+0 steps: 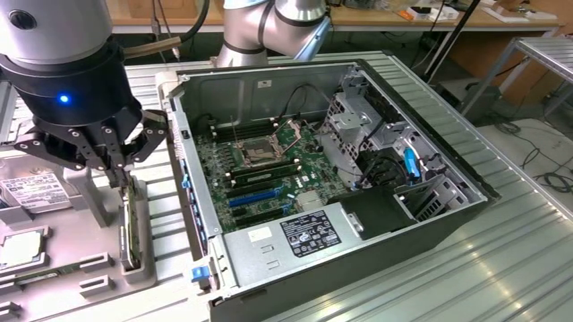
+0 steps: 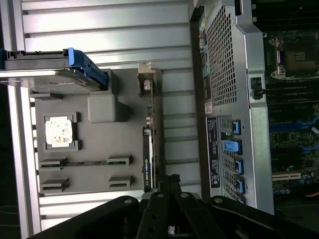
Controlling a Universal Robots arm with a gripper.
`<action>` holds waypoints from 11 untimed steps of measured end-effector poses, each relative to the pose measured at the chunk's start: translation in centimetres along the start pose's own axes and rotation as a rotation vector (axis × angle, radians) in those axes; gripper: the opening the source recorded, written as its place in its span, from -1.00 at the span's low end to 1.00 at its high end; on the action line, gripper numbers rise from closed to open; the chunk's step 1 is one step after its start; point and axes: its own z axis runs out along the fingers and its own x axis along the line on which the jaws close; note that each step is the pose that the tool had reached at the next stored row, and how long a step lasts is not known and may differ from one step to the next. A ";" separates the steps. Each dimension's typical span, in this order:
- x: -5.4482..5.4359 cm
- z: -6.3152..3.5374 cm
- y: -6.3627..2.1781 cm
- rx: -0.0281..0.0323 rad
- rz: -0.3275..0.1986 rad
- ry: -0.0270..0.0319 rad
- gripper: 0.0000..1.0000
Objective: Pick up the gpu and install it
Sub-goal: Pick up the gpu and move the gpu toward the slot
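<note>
The gpu (image 1: 131,231) is a thin dark card standing on edge in a slot of the grey parts tray (image 1: 98,278), at the exterior view's left. My gripper (image 1: 119,176) reaches down onto the card's top edge, its fingers shut on nothing. In the wrist view the gpu (image 2: 149,149) runs along the tray's edge, and my gripper (image 2: 170,183) meets its near end. The card still rests in the tray. The open computer case (image 1: 447,221) lies beside the tray, with its motherboard (image 1: 268,164) and blue expansion slots (image 1: 255,196) exposed.
The tray also holds a silver hard drive (image 1: 31,191), a processor chip (image 1: 23,249) and a green memory stick (image 1: 49,274). The case's side wall (image 1: 192,201) rises between tray and motherboard. A power supply (image 1: 296,235) and drive cage (image 1: 358,124) crowd the case.
</note>
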 end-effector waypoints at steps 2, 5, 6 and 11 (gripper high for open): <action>0.0 0.00 0.00 0.0000 0.000 -0.0001 -0.53; 0.0 0.00 0.00 0.0000 0.000 0.0000 -0.29; 0.0 0.00 0.00 0.0000 0.000 0.0000 -0.17; 0.0 0.22 -0.01 0.0000 0.000 0.0000 -0.04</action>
